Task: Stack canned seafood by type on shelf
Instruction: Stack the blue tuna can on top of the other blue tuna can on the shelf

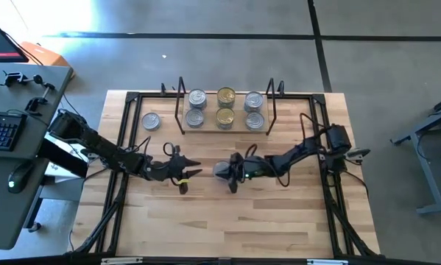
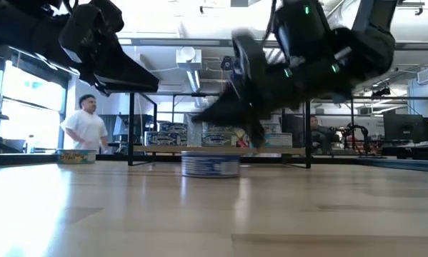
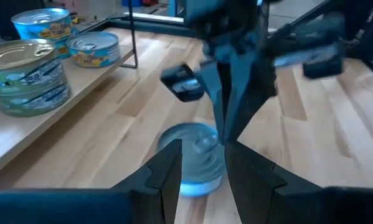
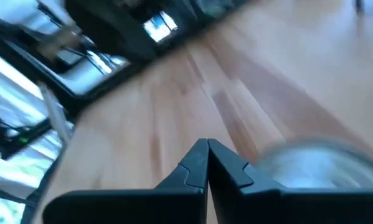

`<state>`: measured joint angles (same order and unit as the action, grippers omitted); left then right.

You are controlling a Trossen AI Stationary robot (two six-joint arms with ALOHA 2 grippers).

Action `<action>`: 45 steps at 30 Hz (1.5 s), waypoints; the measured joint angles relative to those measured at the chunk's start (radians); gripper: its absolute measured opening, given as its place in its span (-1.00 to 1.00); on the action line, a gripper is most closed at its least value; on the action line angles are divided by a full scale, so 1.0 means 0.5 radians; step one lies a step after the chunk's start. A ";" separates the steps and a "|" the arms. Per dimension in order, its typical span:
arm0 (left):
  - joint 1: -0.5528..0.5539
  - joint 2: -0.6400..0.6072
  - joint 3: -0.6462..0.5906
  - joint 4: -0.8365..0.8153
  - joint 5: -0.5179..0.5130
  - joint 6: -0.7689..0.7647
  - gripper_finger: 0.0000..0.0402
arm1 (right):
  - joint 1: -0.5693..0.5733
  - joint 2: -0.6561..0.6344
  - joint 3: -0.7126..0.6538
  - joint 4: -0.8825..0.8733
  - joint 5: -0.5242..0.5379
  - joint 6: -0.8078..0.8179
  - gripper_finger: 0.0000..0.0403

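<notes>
More than six tins (image 1: pixel 225 108) on shelf (image 1: pixel 264 130); two tins on table (image 1: pixel 279 221).

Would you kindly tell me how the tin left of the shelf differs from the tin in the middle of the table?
The left tin sits beside the shelf's wire frame; the middle tin sits right by the shut right gripper. The left tin's label looks green and yellow, the middle tin's blue and white. Both have silver lids and lie flat on the table.
</notes>
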<state>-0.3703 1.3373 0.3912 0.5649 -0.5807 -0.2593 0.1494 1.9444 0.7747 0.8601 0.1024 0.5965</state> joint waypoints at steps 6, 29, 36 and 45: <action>-0.036 0.000 0.000 0.028 0.007 0.002 -0.44 | -0.012 -0.065 0.085 -0.047 0.005 -0.297 -1.00; 0.046 0.820 0.475 -0.033 0.487 0.237 -0.77 | -0.078 -0.203 0.091 -1.289 0.518 -0.108 -1.00; 0.149 0.821 0.557 -0.429 0.293 0.079 -0.86 | -0.029 -0.192 0.091 -1.258 0.445 -0.110 -1.00; 0.153 0.400 0.556 -1.218 -0.119 -0.171 -0.91 | 0.065 -0.165 0.091 -0.874 0.440 -0.310 -1.00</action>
<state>-0.2939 1.5371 0.6693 -0.0443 -0.6401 -0.3449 0.1817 1.8620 0.8200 0.4229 0.3222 0.4417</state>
